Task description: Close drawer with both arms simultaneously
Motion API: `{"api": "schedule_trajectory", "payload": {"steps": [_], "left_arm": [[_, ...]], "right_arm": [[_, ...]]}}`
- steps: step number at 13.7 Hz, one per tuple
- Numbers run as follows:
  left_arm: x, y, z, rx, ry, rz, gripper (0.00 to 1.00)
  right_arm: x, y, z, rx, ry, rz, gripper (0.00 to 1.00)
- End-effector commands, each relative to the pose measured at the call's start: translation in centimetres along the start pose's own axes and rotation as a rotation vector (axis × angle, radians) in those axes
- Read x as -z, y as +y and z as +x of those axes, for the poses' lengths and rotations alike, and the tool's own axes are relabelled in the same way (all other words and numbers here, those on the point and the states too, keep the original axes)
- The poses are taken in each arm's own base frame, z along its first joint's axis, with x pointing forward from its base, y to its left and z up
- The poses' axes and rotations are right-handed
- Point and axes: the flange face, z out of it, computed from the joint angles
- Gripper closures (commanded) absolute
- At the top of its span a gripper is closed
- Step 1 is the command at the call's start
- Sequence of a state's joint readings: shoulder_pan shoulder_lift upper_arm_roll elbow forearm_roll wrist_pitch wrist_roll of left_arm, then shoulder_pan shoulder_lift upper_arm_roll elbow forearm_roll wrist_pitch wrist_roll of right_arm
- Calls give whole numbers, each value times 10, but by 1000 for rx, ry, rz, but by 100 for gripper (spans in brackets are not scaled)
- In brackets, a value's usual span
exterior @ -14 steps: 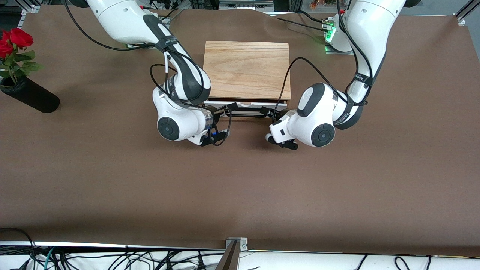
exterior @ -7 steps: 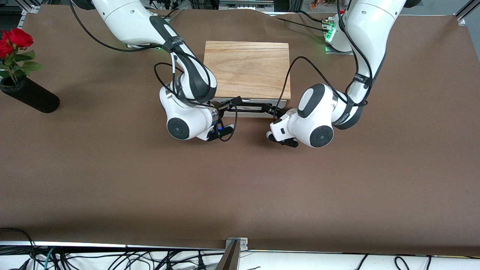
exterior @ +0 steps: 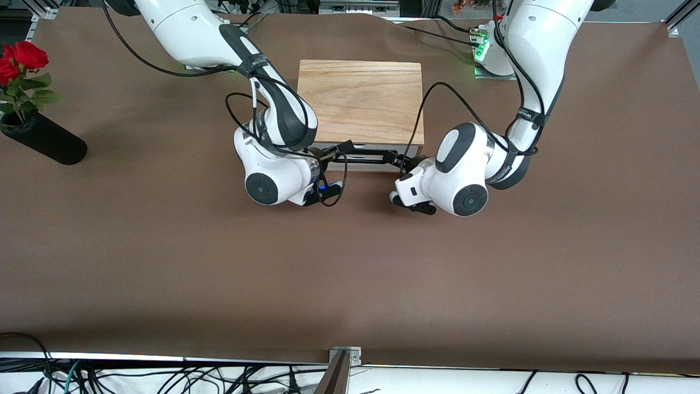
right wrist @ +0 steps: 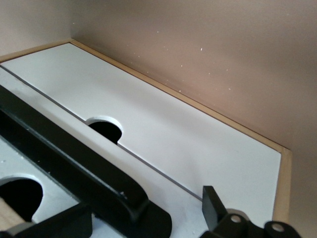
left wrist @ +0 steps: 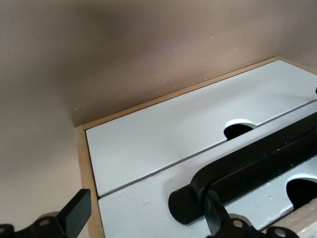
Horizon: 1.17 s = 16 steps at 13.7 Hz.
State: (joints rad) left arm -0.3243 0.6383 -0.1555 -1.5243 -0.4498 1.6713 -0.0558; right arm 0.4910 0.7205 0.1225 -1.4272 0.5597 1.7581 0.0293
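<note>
The drawer (exterior: pixel 363 165) is pushed in under the wooden box top (exterior: pixel 361 101); its white front and black handle (exterior: pixel 363 157) face the front camera. My right gripper (exterior: pixel 334 151) is open at the handle's end toward the right arm. In the right wrist view its fingers (right wrist: pixel 213 203) straddle the handle's foot (right wrist: pixel 148 220) against the white front (right wrist: pixel 59 119). My left gripper (exterior: pixel 395 158) is open at the handle's other end. In the left wrist view its fingers (left wrist: pixel 74 215) stand either side of the handle's foot (left wrist: pixel 188 206) on the drawer front (left wrist: pixel 143 208).
A black vase (exterior: pixel 46 141) with red roses (exterior: pixel 22 57) lies at the right arm's end of the table. A second white panel (left wrist: pixel 163 134) with a finger notch adjoins the drawer front. The brown table (exterior: pixel 350 273) stretches toward the front camera.
Over the last second both grippers moved toward the box and the drawer slid in under the wooden top. In the last half second almost nothing moved.
</note>
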Motion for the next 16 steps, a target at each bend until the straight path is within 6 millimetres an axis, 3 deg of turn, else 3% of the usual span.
{"api": "schedule_trajectory", "payload": {"steps": [1, 3, 6, 8, 10, 12, 16], "left_arm": [[36, -17, -11, 0, 18, -4, 0], [48, -23, -15, 10, 19, -12, 0], [102, -20, -20, -2, 119, -20, 0], [128, -22, -29, -5, 172, 13, 0], [164, -18, -42, -30, 250, 137, 0], [187, -16, -57, -39, 302, 247, 0], [282, -47, -134, 47, 486, 448, 0]], "right_arm": [[9, -14, 2, 44, 4, 17, 0], [29, -7, 8, 64, 56, 29, 0], [54, 5, 12, 122, 109, 38, 0], [93, 7, 15, 144, 181, 39, 0], [140, 20, 14, 138, 260, 47, 0], [180, 40, 5, 115, 318, 47, 0], [216, 68, -6, 77, 373, 18, 0]]}}
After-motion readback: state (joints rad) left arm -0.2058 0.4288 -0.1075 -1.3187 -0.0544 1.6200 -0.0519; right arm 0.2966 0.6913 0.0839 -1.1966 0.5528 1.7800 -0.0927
